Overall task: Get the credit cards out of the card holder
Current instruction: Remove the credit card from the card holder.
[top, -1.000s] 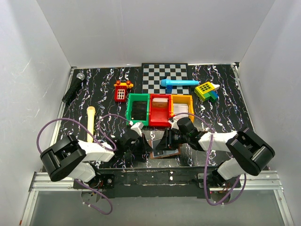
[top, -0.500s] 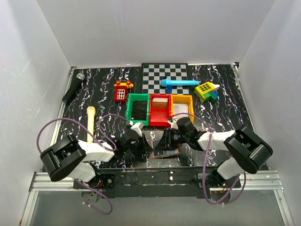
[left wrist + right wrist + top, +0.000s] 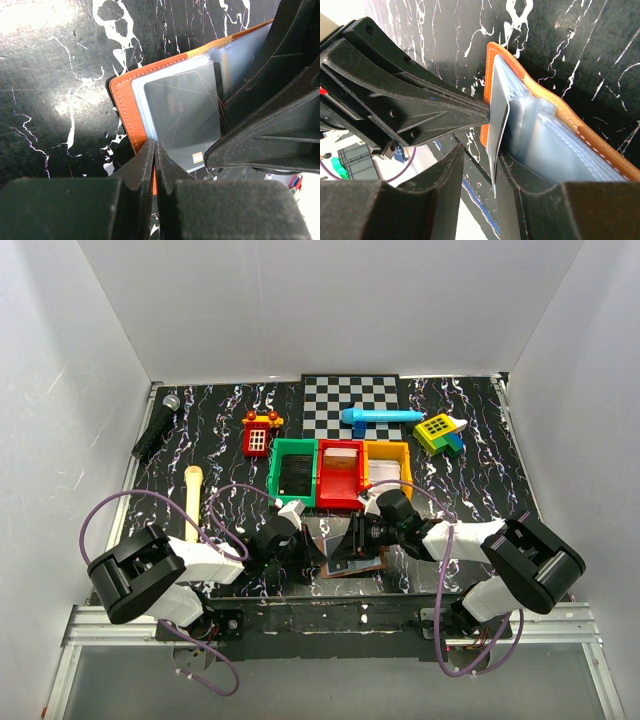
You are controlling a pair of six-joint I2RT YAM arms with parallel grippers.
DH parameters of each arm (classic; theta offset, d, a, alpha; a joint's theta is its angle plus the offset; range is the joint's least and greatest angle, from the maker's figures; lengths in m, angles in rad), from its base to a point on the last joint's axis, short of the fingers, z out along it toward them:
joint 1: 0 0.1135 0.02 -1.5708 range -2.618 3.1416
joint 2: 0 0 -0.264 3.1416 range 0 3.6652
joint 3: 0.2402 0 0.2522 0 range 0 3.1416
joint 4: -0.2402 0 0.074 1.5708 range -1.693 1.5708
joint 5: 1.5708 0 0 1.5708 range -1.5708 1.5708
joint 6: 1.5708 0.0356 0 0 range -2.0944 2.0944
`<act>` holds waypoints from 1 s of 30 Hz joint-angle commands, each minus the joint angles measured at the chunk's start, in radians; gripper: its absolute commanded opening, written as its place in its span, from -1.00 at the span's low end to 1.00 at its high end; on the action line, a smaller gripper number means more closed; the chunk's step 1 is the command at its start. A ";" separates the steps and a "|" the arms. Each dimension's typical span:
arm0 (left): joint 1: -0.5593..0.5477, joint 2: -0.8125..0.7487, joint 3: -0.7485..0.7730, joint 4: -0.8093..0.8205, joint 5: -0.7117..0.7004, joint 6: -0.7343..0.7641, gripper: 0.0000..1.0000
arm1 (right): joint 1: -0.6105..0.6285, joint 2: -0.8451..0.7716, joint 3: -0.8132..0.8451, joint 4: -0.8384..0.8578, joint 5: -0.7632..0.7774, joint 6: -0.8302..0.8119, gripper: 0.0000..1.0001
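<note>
The card holder (image 3: pixel 352 558) lies open on the black marbled table near the front edge, between my two grippers. It has an orange-brown cover (image 3: pixel 125 105) and clear, pale sleeves (image 3: pixel 555 145). A dark grey credit card (image 3: pixel 187 115) with a gold chip sticks partway out of a sleeve. My left gripper (image 3: pixel 303 546) is shut on the edge of the cover (image 3: pixel 154 150). My right gripper (image 3: pixel 360 536) is open. The card's edge (image 3: pixel 497 130) stands between its jaws (image 3: pixel 481 155), against the right finger (image 3: pixel 520 180), with a gap on the other side.
Green (image 3: pixel 293 472), red (image 3: pixel 340 472) and yellow (image 3: pixel 387 465) bins stand just behind the card holder. Further back are a checkered board (image 3: pixel 350 400), a blue toy (image 3: pixel 380 416), a red toy (image 3: pixel 258 435) and a yellow toy (image 3: pixel 438 432). A microphone (image 3: pixel 157 427) and a yellow stick (image 3: pixel 192 500) lie at the left.
The right arm shifts slightly back and forth. The card holder and both grips look the same.
</note>
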 commanded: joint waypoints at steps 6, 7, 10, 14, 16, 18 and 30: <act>-0.015 0.041 -0.052 -0.097 -0.022 -0.002 -1.00 | 0.001 -0.055 0.007 0.006 -0.007 -0.014 -0.26; -0.014 0.041 -0.055 -0.095 -0.022 -0.003 -1.00 | 0.001 -0.057 0.006 0.006 -0.005 -0.014 -0.26; -0.015 0.043 -0.061 -0.092 -0.022 -0.005 -1.00 | 0.000 -0.062 0.004 0.000 -0.005 -0.016 -0.26; -0.014 0.047 -0.066 -0.090 -0.023 -0.009 -1.00 | -0.002 -0.069 0.003 -0.006 -0.004 -0.017 -0.26; -0.014 0.049 -0.070 -0.090 -0.026 -0.012 -1.00 | -0.005 -0.075 0.003 -0.015 -0.001 -0.022 -0.26; -0.014 0.049 -0.075 -0.089 -0.026 -0.012 -1.00 | -0.008 -0.080 0.003 -0.026 0.001 -0.027 -0.26; -0.014 0.052 -0.098 -0.077 -0.025 -0.026 -1.00 | -0.019 -0.115 -0.002 -0.074 0.010 -0.050 -0.26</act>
